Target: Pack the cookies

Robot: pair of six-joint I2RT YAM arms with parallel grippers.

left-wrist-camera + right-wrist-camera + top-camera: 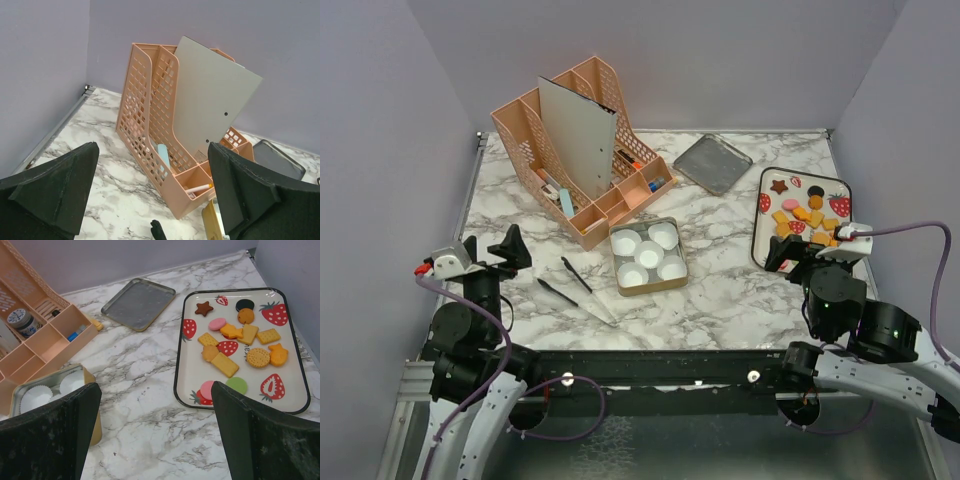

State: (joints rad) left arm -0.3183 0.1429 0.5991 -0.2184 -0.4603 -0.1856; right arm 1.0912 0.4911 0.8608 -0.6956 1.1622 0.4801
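Note:
The cookies (807,216) lie on a white tray with strawberry prints (765,240) at the right; the right wrist view shows them as orange-yellow squares (224,364), pink rounds (217,324), a brown star (203,308) and a dark round (245,305). A square tin (617,281) with several white paper cups (648,254) sits mid-table. My right gripper (802,252) is open and empty at the tray's near edge. My left gripper (492,254) is open and empty at the left, away from the cookies.
A pink desk organiser (582,160) with a grey board stands at the back left. A grey metal lid (712,162) lies at the back. A pair of black-tipped tongs lies left of the tin. Purple walls close in all round.

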